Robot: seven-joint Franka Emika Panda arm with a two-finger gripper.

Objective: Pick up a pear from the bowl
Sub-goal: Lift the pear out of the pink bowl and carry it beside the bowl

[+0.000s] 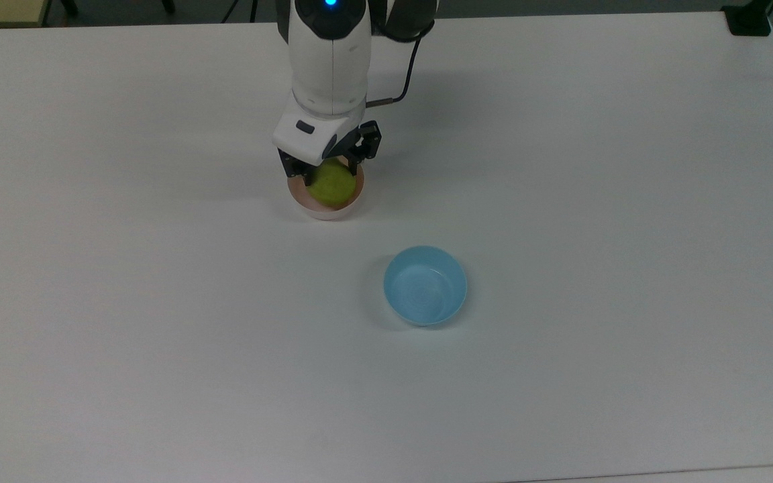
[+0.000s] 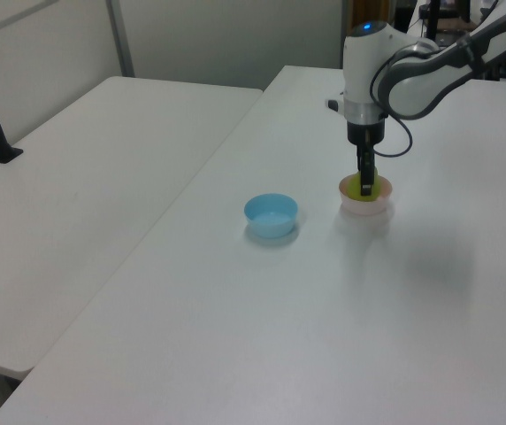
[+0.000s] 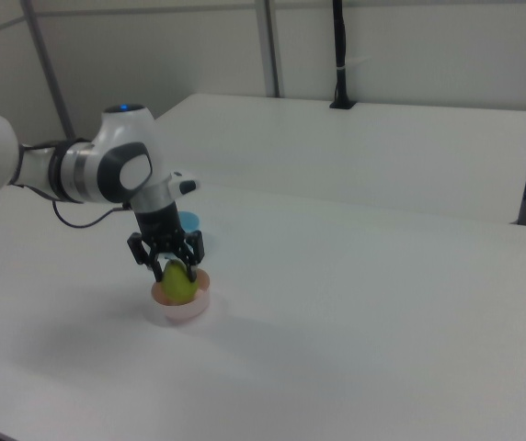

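Yellow-green and rounded, the pear sits in the pale pink bowl on the white table, towards the far side in the top view and a little to the top view's left of the middle. In the right view the pear rises well above the bowl's rim, and it is hard to say from any view whether its underside touches the bowl or hangs just above it.

White and grey, the arm reaches in from the far edge of the table in the top view and points straight down over the bowl. Its gripper has its two dark fingers down on either side of the pear, pinching it between them; the right view shows one finger on the right view's left of the fruit and the other on its right, pressed against the skin. In the left view the gripper stands upright with its tips sunk among the yellow-green of the pear inside the pink bowl.

Nearer in the top view and to the top view's right, well apart from the pink bowl, a light blue bowl stands upright on the table. In the left view the blue bowl lies to the left view's left of the pink one.
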